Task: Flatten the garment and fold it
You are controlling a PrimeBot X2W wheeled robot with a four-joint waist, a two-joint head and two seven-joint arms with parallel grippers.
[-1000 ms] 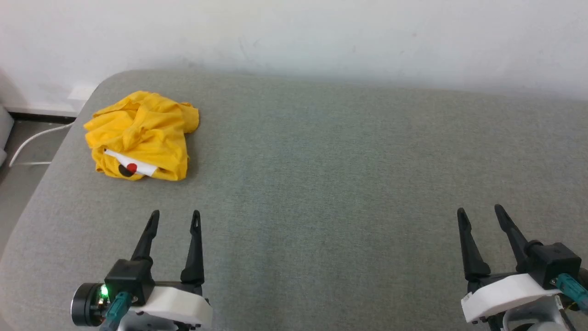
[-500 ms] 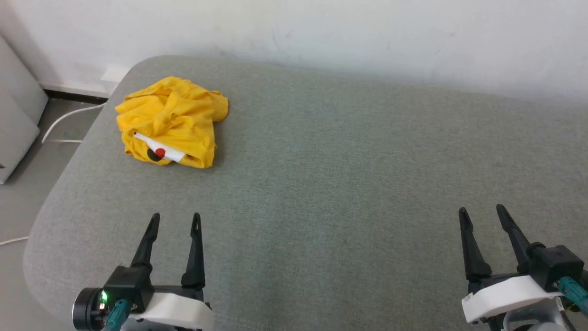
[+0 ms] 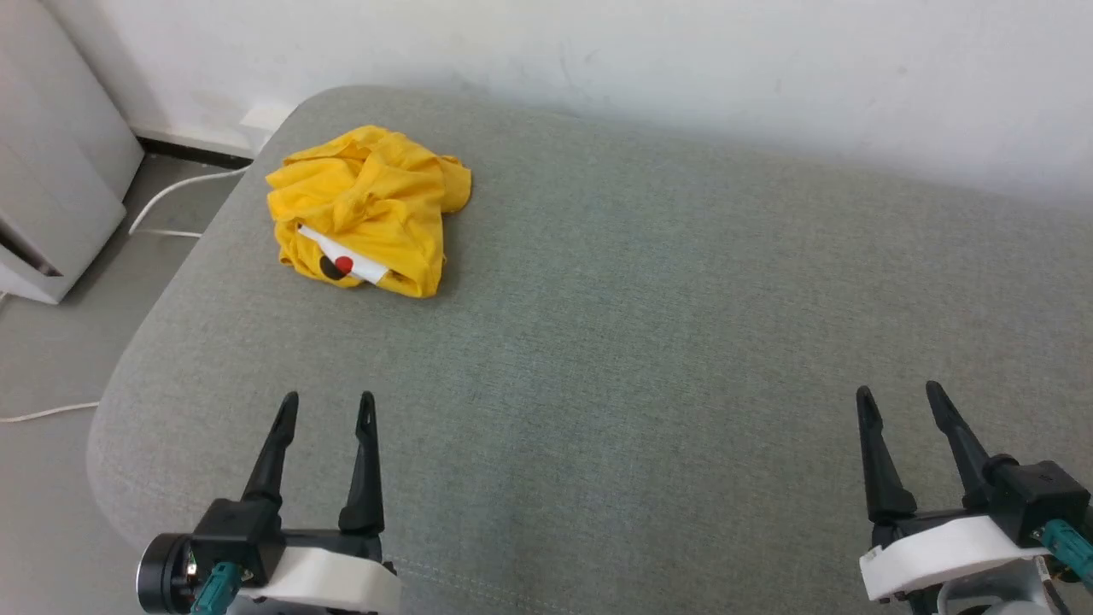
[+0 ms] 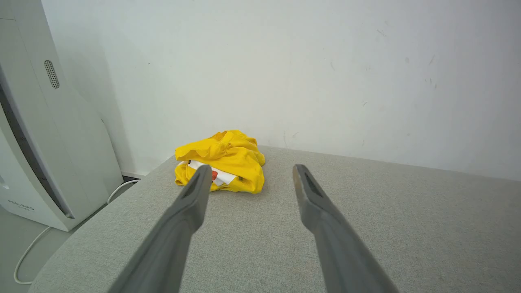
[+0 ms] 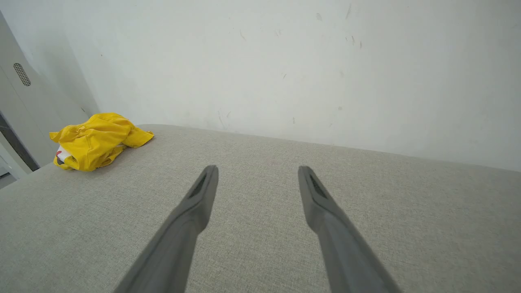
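Garment [image 3: 367, 201] sits bunched, likely soft, light and limp; best pinched at a free outer edge. Left claw [image 3: 327, 398] and right claw [image 3: 898, 389] hover spread, empty.

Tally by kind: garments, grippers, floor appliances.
Yellow garment: 1
Grippers: 2 (left gripper, right gripper, both open)
White appliance: 1
Total: 4
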